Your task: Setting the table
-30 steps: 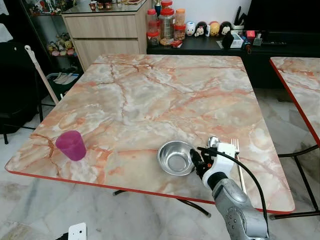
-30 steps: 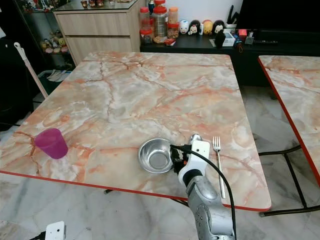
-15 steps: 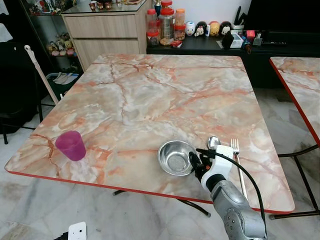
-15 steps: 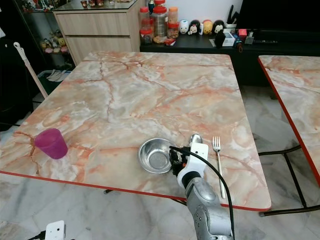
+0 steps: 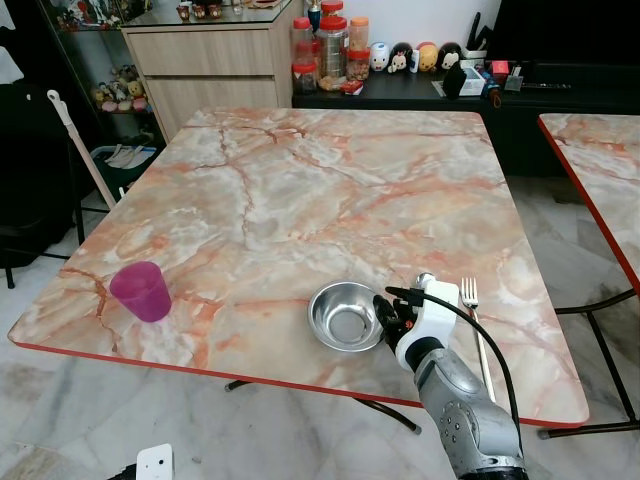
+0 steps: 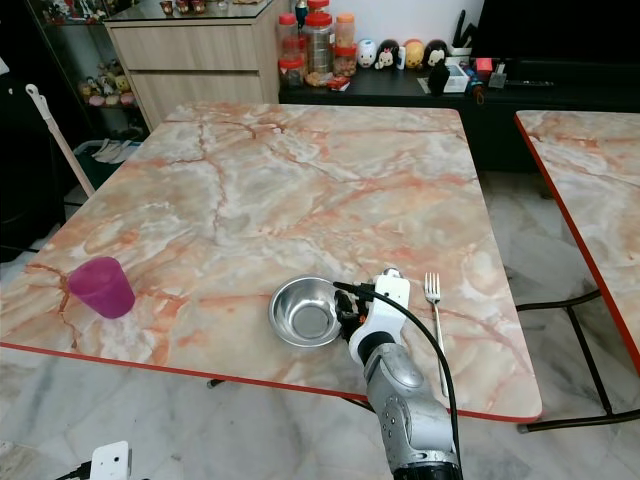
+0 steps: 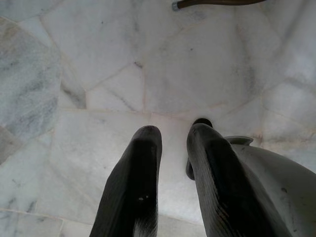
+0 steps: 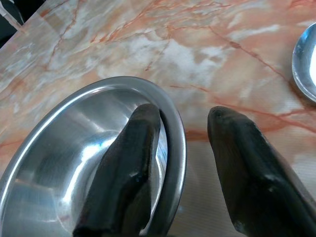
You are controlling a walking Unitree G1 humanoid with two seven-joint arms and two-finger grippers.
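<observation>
A steel bowl (image 5: 345, 316) sits near the front edge of the marble table (image 5: 330, 190). My right gripper (image 5: 383, 318) is at the bowl's right rim. In the right wrist view it is open (image 8: 183, 116), astride the rim (image 8: 175, 128), one finger inside the bowl and the other outside. To the right of the bowl lie a spoon (image 5: 425, 281), partly behind my wrist, and a fork (image 5: 474, 320). A pink cup (image 5: 141, 291) stands at the front left corner. My left gripper (image 7: 174, 131) hangs over the floor, its fingers slightly apart.
A second marble table (image 5: 600, 160) stands to the right across a gap. Behind the table are a wooden cabinet (image 5: 210, 60) and a dark sideboard with jars (image 5: 330, 45). A stick (image 5: 80, 150) leans at the left. The floor is pale stone.
My right gripper has shifted a little to the left, and the bowl has slid slightly left with it. The cup, spoon and fork stay in place.
</observation>
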